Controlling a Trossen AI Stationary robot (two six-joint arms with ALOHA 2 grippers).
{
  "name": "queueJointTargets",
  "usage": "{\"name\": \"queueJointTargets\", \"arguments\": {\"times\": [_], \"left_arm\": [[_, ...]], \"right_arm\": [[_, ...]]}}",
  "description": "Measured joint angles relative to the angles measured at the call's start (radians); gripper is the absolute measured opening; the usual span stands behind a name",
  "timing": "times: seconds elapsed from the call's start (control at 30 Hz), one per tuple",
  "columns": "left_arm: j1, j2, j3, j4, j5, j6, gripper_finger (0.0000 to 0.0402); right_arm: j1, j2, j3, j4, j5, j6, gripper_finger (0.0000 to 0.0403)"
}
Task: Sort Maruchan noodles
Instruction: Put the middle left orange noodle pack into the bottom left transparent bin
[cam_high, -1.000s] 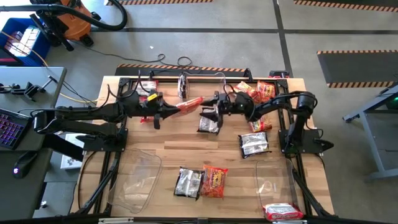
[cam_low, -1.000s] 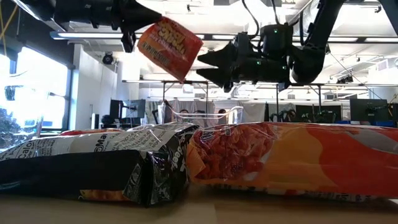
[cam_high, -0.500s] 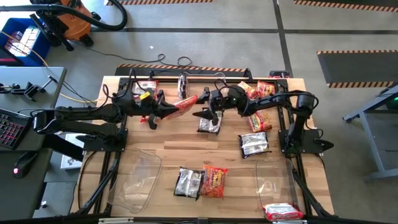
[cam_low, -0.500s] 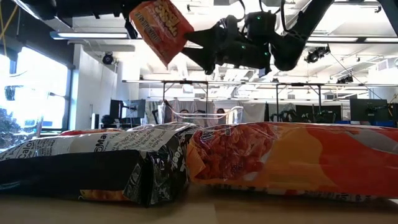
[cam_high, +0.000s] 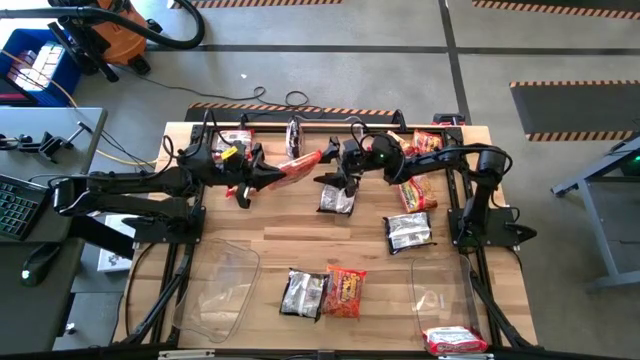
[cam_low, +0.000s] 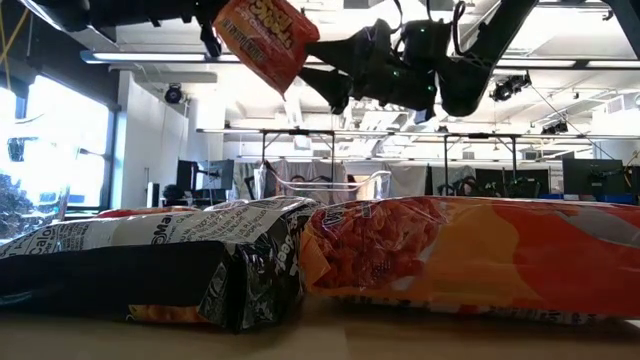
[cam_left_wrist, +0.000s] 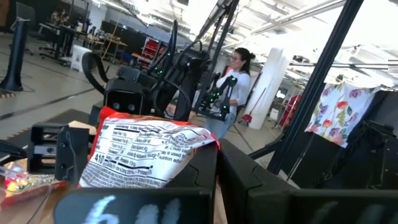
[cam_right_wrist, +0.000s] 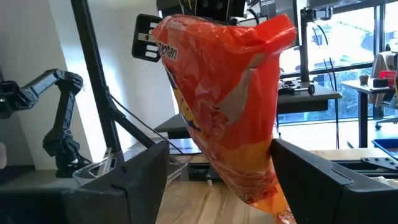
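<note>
An orange-red Maruchan packet (cam_high: 301, 163) hangs in the air over the far middle of the table. My left gripper (cam_high: 266, 172) is shut on it from the table's left. My right gripper (cam_high: 329, 172) faces it from the right, open. In the right wrist view the packet's free end (cam_right_wrist: 249, 180) hangs between that gripper's two fingers (cam_right_wrist: 137, 177). Other noodle packets lie flat on the table: a dark one (cam_high: 337, 198) below the grippers, a dark one (cam_high: 408, 232), and a dark and orange pair (cam_high: 325, 293) near the front. My left gripper pinches the packet's left end (cam_high: 284, 169), coming about level from the table's left. The packet is lifted clear of the table and juts out tilted toward my right gripper. The gripper's own body hides the fingers' exact place in the left wrist view. Whether my right gripper's fingers touch the packet's free end, I cannot tell.
Two clear bins stand near the front, one at the left (cam_high: 220, 290) and one at the right (cam_high: 445, 290), with a red-and-white packet (cam_high: 455, 340) by the right one. More packets lie along the far edge (cam_high: 236, 140) and at the far right (cam_high: 415, 148).
My left gripper has tipped up a little, raising the packet's free end. My right gripper has risen and come toward the packet, staying open, so that the packet's free end now hangs between its fingers.
</note>
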Motion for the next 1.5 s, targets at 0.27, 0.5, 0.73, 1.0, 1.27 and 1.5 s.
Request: {"name": "queueJointTargets", "arguments": {"times": [0.27,0.5,0.73,1.0,1.27,1.5], "left_arm": [[0.0,0.0,-0.001,0.032,0.005,-0.008,0.0],[-0.01,0.0,-0.001,0.058,0.006,-0.006,0.0],[-0.01,0.0,-0.001,0.067,0.006,0.001,0.0],[-0.01,0.0,-0.001,0.098,0.017,-0.008,0.0],[-0.01,0.0,-0.001,0.104,0.003,0.012,0.0],[-0.009,0.0,-0.001,0.107,-0.017,0.018,0.0]], "right_arm": [[-0.015,0.0,0.005,0.0,-0.01,0.0,0.0267],[-0.043,0.0,0.005,0.011,-0.047,0.024,0.0267],[-0.016,0.0,0.006,0.086,-0.052,0.05,0.0267],[0.003,0.0,0.093,-0.012,-0.045,0.027,0.0267],[0.046,-0.001,0.15,-0.114,-0.064,-0.054,0.0267],[0.074,0.0,0.151,-0.15,0.015,-0.116,0.0235]]}}
